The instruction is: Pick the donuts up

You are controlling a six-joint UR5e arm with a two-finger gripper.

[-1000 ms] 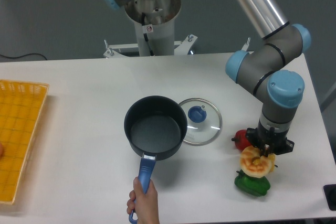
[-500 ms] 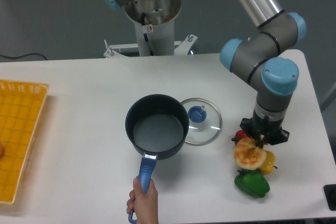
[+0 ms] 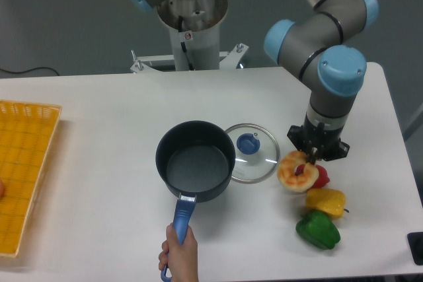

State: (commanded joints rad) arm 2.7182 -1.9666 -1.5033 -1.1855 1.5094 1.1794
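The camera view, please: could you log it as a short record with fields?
tool: shut on donut, above the table
donut: held, in front of the red pepper
yellow pepper: on table
green pepper: on table
pot: open; a hand holds its handle
lid: lying beside pot
basket: at left edge

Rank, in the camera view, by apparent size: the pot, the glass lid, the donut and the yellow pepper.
1. Pot
2. Glass lid, clearly smaller than the pot, partly hidden behind it
3. Donut and yellow pepper: they look about equal, so I do not rank them.
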